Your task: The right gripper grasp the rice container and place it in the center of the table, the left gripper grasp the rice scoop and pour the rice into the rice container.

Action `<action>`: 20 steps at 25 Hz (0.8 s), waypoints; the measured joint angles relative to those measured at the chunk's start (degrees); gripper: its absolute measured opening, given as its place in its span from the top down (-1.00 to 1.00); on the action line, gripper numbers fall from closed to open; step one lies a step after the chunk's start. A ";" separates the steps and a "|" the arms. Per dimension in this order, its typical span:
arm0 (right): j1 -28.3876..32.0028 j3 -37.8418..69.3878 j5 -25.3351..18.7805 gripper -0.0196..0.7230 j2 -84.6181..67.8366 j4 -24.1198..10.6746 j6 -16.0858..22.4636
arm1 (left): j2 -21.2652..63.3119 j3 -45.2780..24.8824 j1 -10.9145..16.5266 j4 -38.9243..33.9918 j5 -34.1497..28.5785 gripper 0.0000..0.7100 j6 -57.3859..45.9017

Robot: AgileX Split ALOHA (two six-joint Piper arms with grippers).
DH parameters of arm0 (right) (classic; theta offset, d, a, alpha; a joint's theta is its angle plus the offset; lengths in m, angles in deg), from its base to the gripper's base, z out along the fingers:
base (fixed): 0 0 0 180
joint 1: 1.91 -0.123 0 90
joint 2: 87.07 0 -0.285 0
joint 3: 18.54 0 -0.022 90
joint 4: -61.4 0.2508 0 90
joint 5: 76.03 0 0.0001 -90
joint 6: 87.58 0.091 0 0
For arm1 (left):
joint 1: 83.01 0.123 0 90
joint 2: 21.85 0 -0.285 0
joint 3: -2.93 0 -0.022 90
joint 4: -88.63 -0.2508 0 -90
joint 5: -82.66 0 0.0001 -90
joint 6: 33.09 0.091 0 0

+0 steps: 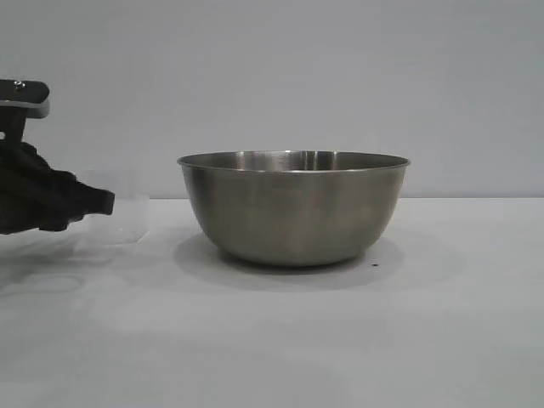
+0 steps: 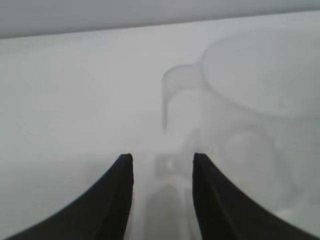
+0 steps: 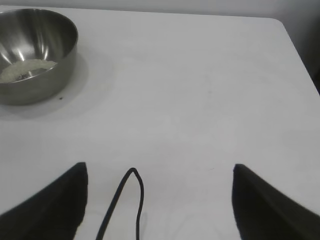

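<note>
Steel bowl (image 1: 293, 208) holds rice (image 3: 27, 69); scoop (image 1: 127, 217) stands released near left desk edge. Left jaws (image 2: 162, 170) parted, empty: back straight off. Right jaws (image 3: 160, 200) spread, idle.

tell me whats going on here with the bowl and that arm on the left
A large round stainless-steel bowl stands mid-table on the plain white table with a thin layer of off-white rice inside. The small translucent plastic measuring cup stands upright beside it. The left gripper, fingers apart, sits just off the cup's handle, holding nothing. The right gripper hangs open, away from the bowl.
</note>
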 joint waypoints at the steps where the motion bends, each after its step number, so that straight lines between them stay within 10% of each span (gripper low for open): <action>1: 0.00 0.00 0.00 -0.54 0.00 0.00 0.00 | 1.24 -1.05 0.00 -0.26 0.00 0.29 0.00; 11: 0.00 0.00 0.00 -0.54 0.00 0.00 0.00 | 14.67 -12.68 0.09 -1.43 -1.19 0.29 0.91; 20: 0.00 0.00 0.00 -0.54 0.00 0.00 0.00 | 34.47 -14.60 0.09 -2.93 -26.07 0.29 -2.38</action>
